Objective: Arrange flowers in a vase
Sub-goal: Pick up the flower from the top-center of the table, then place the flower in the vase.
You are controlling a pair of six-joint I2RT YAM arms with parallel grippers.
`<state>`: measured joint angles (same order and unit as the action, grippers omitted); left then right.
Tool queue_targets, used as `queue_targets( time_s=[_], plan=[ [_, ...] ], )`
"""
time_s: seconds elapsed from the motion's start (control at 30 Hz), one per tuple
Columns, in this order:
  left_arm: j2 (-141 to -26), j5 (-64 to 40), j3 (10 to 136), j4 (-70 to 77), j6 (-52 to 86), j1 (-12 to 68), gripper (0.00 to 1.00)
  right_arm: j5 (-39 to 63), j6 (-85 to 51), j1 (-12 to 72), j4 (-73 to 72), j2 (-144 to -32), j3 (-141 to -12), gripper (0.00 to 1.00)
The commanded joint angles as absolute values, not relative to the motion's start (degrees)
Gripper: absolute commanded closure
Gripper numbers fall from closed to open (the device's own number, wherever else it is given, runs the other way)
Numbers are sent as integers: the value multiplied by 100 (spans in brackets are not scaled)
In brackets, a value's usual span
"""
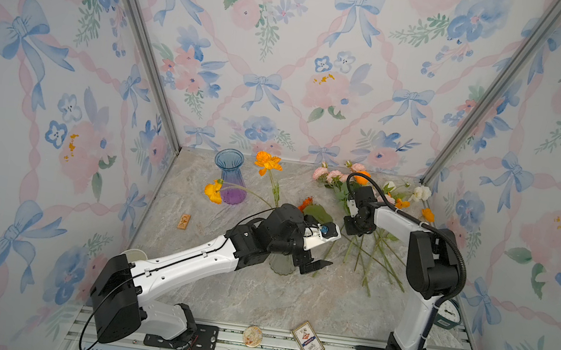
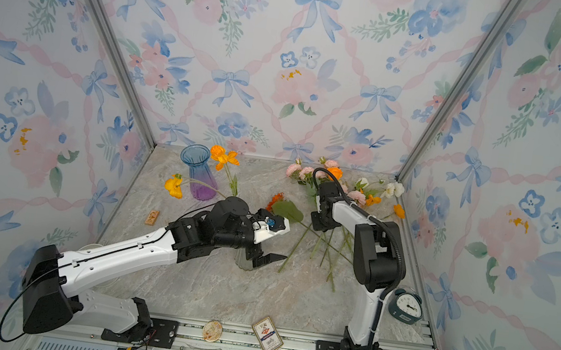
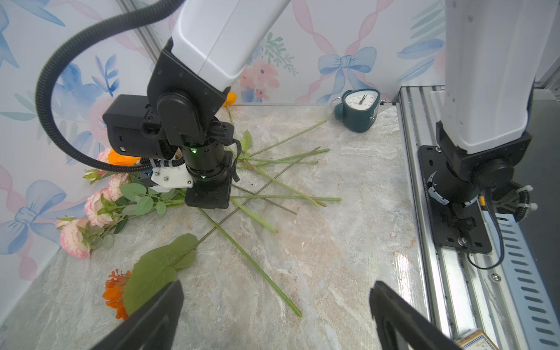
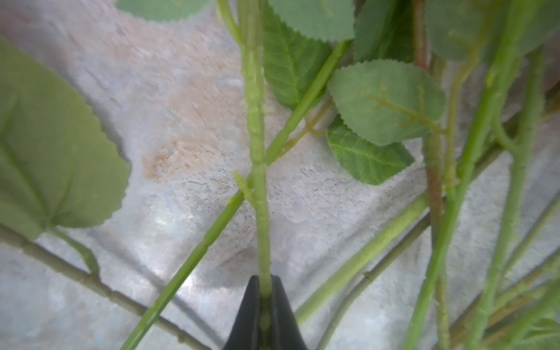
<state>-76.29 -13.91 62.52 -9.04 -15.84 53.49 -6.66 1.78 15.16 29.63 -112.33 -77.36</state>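
right hand (image 4: pixel 265 303): pinching stem (image 4: pixel 261 212), ready to lift toward clear vase (image 1: pixel 278 264)
left hand (image 3: pixel 275 288): spread, idle beside clear vase

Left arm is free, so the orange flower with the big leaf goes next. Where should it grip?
On the orange flower, I'd take the bare stem just past the leaf, from straight above, jaws across it: it lies flat, the leaf overlaps the bloom, and other stems cross it further along.
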Motion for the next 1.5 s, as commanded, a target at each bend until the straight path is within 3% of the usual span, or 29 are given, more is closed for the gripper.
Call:
queue_targets(
  time_s=[0.0, 0.13, 0.4, 0.6, 0.87, 1.0, 1.47],
  plan=[
    [-7585, -1407, 6194, -862, -1574, 5347, 2, -773, 299, 1582, 2778, -10629, -7591, 92],
    [-7559, -1406, 6193, -866, -1573, 5347, 2, -314, 259, 1583, 2705, -10138, -7571, 96],
    [-7378, -1362, 6141, -862, -1609, 5345, 2, 1721, -635, 1262, 1988, -9354, -7381, 100],
    [-6873, -1570, 6021, -861, -1780, 5238, 2, 2192, -1479, 1302, 710, -8379, -6689, 100],
    [-5892, -3067, 5836, -864, -1966, 4016, 2, 1036, -1802, 2261, 6, -7062, -6602, 100],
    [-5874, -3264, 5823, -862, -1906, 3567, 2, 233, -1883, 2887, -244, -6651, -6876, 100],
    [-5889, -3425, 5812, -863, -1930, 3318, 2, -16, -2004, 3918, -812, -6664, -7488, 100]
  ],
)
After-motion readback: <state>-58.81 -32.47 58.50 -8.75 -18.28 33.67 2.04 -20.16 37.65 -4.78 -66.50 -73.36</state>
